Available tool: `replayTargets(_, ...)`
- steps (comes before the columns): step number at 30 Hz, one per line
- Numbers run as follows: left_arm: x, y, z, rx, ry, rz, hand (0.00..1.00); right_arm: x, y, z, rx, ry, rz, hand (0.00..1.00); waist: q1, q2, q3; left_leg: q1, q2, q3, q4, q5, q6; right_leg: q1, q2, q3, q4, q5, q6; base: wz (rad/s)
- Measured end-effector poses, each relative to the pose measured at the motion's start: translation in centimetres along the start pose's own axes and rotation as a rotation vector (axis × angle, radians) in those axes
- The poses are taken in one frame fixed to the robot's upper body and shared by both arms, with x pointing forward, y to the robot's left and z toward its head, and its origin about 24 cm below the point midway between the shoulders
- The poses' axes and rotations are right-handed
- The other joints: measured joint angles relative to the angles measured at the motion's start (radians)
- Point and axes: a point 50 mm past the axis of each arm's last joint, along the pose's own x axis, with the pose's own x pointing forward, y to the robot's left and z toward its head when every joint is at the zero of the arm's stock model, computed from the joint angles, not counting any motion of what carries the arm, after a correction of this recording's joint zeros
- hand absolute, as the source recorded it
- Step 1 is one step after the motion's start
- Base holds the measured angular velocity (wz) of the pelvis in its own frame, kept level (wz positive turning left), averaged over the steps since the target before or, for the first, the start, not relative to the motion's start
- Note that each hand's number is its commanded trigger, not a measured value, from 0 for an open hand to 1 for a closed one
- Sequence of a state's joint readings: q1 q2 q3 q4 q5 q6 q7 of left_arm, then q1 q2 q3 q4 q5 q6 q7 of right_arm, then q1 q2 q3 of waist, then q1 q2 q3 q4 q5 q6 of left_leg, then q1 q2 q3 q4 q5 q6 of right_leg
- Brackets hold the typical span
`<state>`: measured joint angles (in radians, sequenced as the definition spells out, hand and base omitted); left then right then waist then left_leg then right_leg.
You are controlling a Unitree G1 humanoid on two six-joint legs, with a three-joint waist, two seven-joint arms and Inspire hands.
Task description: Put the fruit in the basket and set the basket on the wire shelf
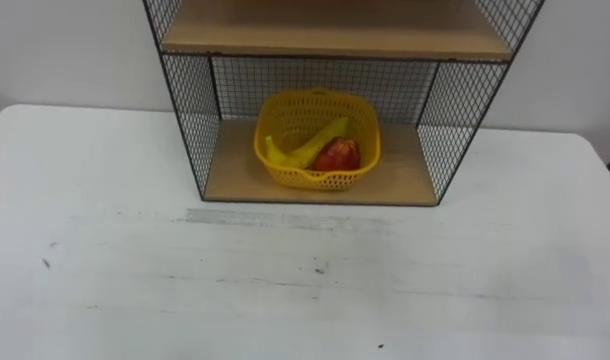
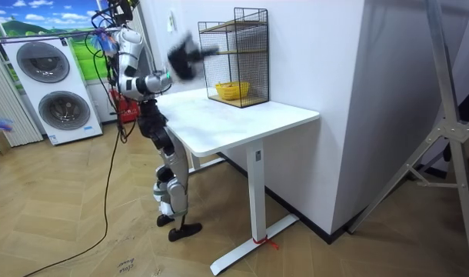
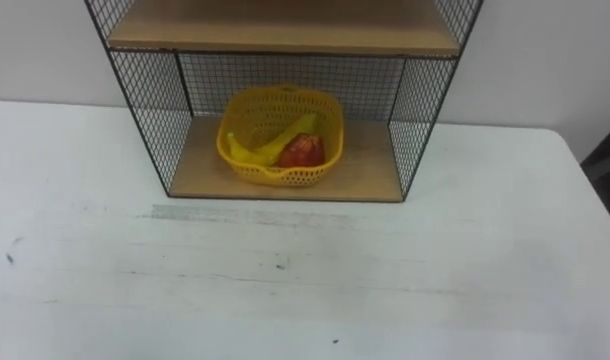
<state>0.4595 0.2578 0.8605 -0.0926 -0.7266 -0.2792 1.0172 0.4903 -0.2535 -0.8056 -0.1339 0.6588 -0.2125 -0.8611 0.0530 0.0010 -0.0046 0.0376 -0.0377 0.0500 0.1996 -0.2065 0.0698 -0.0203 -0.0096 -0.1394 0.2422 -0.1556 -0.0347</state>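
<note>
The basket [image 1: 323, 181], holding banana [image 1: 303, 150] and red fruit [image 1: 337, 156], sits deep inside the wire shelf [image 1: 188, 120], safe from falling, we judge; the raised hand's [image 2: 184, 58] fingers are open.

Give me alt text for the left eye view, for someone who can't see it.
A yellow basket holding a banana and a red fruit sits on the lowest level of a black wire shelf, which stands at the back of a white table.
</note>
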Motion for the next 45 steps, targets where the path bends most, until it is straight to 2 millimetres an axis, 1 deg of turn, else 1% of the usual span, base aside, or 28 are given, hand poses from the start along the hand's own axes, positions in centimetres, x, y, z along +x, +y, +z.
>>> replayTargets(1,0.2,1.7,-2.9,0.117,0.104,0.047,0.0,0.5,-1.7,-2.2,-0.061,0.099,-0.075,0.0,0.0,0.001,-0.0034,0.0,-0.001,-0.001,-0.001,0.0,0.0,0.002,-0.001,0.0,0.0,0.0,0.0,0.0)
replayTargets(2,0.2,3.8,-5.6,0.226,0.205,0.1,0.0,0.4,-3.5,-4.2,-0.106,0.188,-0.155,0.0,-0.003,0.006,-0.0037,-0.002,-0.001,-0.001,-0.001,0.0,0.0,0.002,-0.001,-0.001,0.0,0.0,0.0,0.0)
replayTargets(3,0.0,4.9,-6.6,0.265,0.25,0.13,0.0,0.3,-4.4,-5.1,-0.123,0.23,-0.193,0.0,-0.005,0.009,-0.0033,-0.003,-0.001,-0.002,-0.001,-0.001,-0.001,0.002,-0.001,-0.001,-0.001,-0.001,0.001,0.0)
replayTargets(4,-0.3,7.0,-8.4,0.335,0.321,0.187,0.0,-0.1,-6.1,-6.7,-0.142,0.308,-0.27,0.0,-0.01,0.009,-0.0041,-0.006,-0.001,-0.003,-0.001,-0.003,-0.005,-0.002,-0.001,0.0,0.0,-0.002,0.002,0.0)
replayTargets(6,-1.0,10.5,-10.5,0.449,0.411,0.274,0.0,-1.0,-9.2,-9.2,-0.197,0.422,-0.401,0.0,-0.028,0.005,-0.0059,-0.01,0.0,-0.003,0.002,-0.004,-0.005,-0.008,0.0,0.001,0.002,-0.006,0.002,0.0)
replayTargets(7,-1.2,11.2,-11.0,0.479,0.429,0.283,0.0,-1.2,-9.9,-9.6,-0.207,0.447,-0.432,0.0,-0.032,0.005,-0.0056,-0.01,0.0,-0.003,0.002,-0.004,-0.005,-0.009,0.0,0.001,0.002,-0.007,0.003,0.03)
replayTargets(9,-1.5,13.6,-11.9,0.551,0.483,0.326,0.0,-2.0,-12.1,-11.2,-0.222,0.536,-0.54,0.0,-0.047,0.004,-0.0055,-0.01,-0.002,-0.006,0.002,-0.004,-0.004,-0.005,0.0,0.002,0.002,-0.009,0.005,0.04)
replayTargets(10,-1.6,13.9,-12.1,0.558,0.495,0.332,0.0,-2.2,-12.6,-11.6,-0.225,0.559,-0.567,0.0,-0.048,0.004,-0.0055,-0.01,-0.002,-0.006,0.002,-0.004,-0.004,-0.004,0.0,0.003,0.002,-0.009,0.005,0.0)
replayTargets(12,-2.2,15.3,-13.1,0.623,0.543,0.324,0.0,-4.1,-14.9,-13.8,-0.324,0.669,-0.63,0.0,-0.052,0.002,-0.0056,-0.007,-0.001,-0.005,0.0,-0.004,-0.004,-0.001,-0.001,0.002,0.002,-0.008,0.004,0.0)
replayTargets(15,-3.4,17.1,-14.1,0.749,0.608,0.278,0.0,-6.7,-16.7,-15.7,-0.437,0.782,-0.646,0.0,-0.053,0.003,-0.0046,0.007,-0.001,0.0,-0.003,-0.004,-0.004,0.01,0.0,0.006,-0.001,-0.008,0.004,-0.03)
replayTargets(17,-4.3,18.8,-14.8,0.868,0.683,0.215,0.0,-8.6,-18.0,-16.9,-0.491,0.877,-0.661,0.0,-0.07,0.002,-0.0052,0.015,-0.001,0.0,-0.003,-0.004,-0.005,0.012,0.002,0.012,-0.002,-0.009,0.007,0.02)
replayTargets(19,-4.7,19.4,-15.1,0.932,0.722,0.159,0.0,-9.4,-18.3,-17.4,-0.516,0.921,-0.638,0.0,-0.088,0.001,-0.0051,0.015,-0.001,0.0,-0.002,-0.004,-0.005,0.017,0.0,0.01,-0.001,-0.011,0.011,0.03)
replayTargets(20,-5.1,19.5,-15.4,0.995,0.737,0.082,0.0,-9.9,-18.5,-17.6,-0.556,0.942,-0.597,0.0,-0.096,0.0,-0.0053,0.016,-0.002,-0.003,-0.001,-0.004,-0.005,0.02,-0.001,0.007,-0.001,-0.011,0.01,0.05)
replayTargets(22,-5.7,19.7,-15.9,1.091,0.767,-0.036,0.0,-10.3,-18.6,-18.0,-0.61,0.98,-0.538,0.0,-0.103,-0.002,-0.0052,0.023,-0.002,-0.003,-0.003,-0.004,-0.005,0.027,-0.001,0.006,-0.002,-0.009,0.008,-0.01)
replayTargets(23,-6.1,19.7,-16.3,1.164,0.79,-0.126,0.0,-10.7,-18.5,-18.3,-0.682,1.01,-0.46,0.0,-0.103,-0.004,-0.0042,0.03,-0.002,0.0,-0.005,-0.004,-0.005,0.031,0.0,0.01,-0.002,-0.009,0.007,-0.1)
replayTargets(24,-6.4,19.6,-16.6,1.199,0.801,-0.173,0.0,-11.0,-18.4,-18.5,-0.725,1.027,-0.411,0.0,-0.102,-0.006,-0.0035,0.032,-0.002,0.003,-0.006,-0.004,-0.005,0.032,0.001,0.015,-0.002,-0.008,0.006,-0.15)
replayTargets(26,-7.5,19.5,-17.4,1.337,0.842,-0.349,0.0,-11.8,-17.4,-19.5,-0.861,1.085,-0.196,0.0,-0.102,-0.014,-0.0027,0.039,0.001,0.014,-0.009,-0.005,-0.004,0.032,0.005,0.024,-0.006,-0.004,0.005,-0.15)
replayTargets(27,-7.8,19.4,-17.6,1.372,0.851,-0.393,0.0,-12.0,-17.1,-19.7,-0.904,1.094,-0.128,0.0,-0.101,-0.015,-0.0024,0.04,0.002,0.015,-0.009,-0.005,-0.003,0.032,0.005,0.024,-0.008,-0.003,0.005,-0.09)
replayTargets(28,-8.4,19.2,-18.0,1.436,0.866,-0.478,0.0,-12.3,-16.5,-20.1,-0.997,1.105,0.012,0.0,-0.102,-0.017,-0.0024,0.043,0.002,0.015,-0.009,-0.005,-0.003,0.035,0.006,0.025,-0.012,-0.001,0.006,0.0)
replayTargets(29,-9.0,18.8,-18.5,1.481,0.88,-0.558,0.0,-12.6,-15.9,-20.5,-1.07,1.118,0.127,0.0,-0.101,-0.018,-0.0027,0.046,0.003,0.016,-0.009,-0.005,-0.003,0.042,0.009,0.029,-0.021,0.003,0.006,0.0)
replayTargets(30,-9.3,18.6,-18.7,1.499,0.885,-0.595,0.0,-12.8,-15.6,-20.7,-1.107,1.125,0.181,0.0,-0.098,-0.019,-0.0024,0.048,0.003,0.018,-0.01,-0.005,-0.003,0.042,0.01,0.032,-0.019,0.004,0.006,-0.08)
replayTargets(31,-9.7,18.2,-19.1,1.523,0.894,-0.656,0.0,-13.1,-15.0,-21.0,-1.164,1.14,0.284,0.0,-0.093,-0.021,-0.0013,0.054,0.004,0.026,-0.015,-0.005,-0.003,0.042,0.012,0.038,-0.018,0.004,0.005,-0.14)
replayTargets(32,-10.0,17.9,-19.3,1.539,0.899,-0.701,0.0,-13.4,-14.5,-21.3,-1.201,1.151,0.366,0.0,-0.089,-0.022,0.0009,0.059,0.005,0.028,-0.019,-0.004,-0.003,0.045,0.014,0.041,-0.019,0.005,0.004,-0.11)
replayTargets(34,-10.3,17.5,-19.6,1.569,0.9,-0.753,0.0,-13.7,-14.3,-21.5,-1.233,1.168,0.44,0.0,-0.088,-0.022,0.0013,0.064,0.006,0.027,-0.018,-0.004,-0.004,0.053,0.014,0.037,-0.024,0.006,0.004,0.03)
replayTargets(36,-10.7,17.4,-19.8,1.643,0.886,-0.835,0.0,-14.0,-13.8,-21.8,-1.295,1.186,0.552,0.0,-0.078,-0.021,0.0011,0.067,0.006,0.026,-0.016,-0.004,-0.004,0.057,0.013,0.033,-0.025,0.006,0.004,0.0)
replayTargets(39,-11.3,17.3,-20.0,1.731,0.856,-0.929,0.0,-14.4,-13.8,-21.9,-1.373,1.185,0.658,0.0,-0.079,-0.021,0.0014,0.067,0.007,0.026,-0.017,-0.004,-0.004,0.058,0.013,0.031,-0.026,0.006,0.004,0.0)
replayTargets(41,-11.8,17.1,-20.3,1.791,0.832,-0.996,0.0,-14.7,-13.4,-22.1,-1.447,1.179,0.767,0.0,-0.082,-0.019,0.0028,0.066,0.007,0.026,-0.017,-0.004,-0.004,0.057,0.014,0.031,-0.026,0.007,0.003,0.0)
replayTargets(45,-12.5,16.3,-20.8,1.822,0.797,-1.07,0.0,-15.4,-12.4,-22.5,-1.498,1.177,0.883,0.0,-0.085,-0.019,0.0045,0.067,0.007,0.026,-0.017,-0.001,0.0,0.057,0.014,0.033,-0.025,0.007,0.003,0.0)
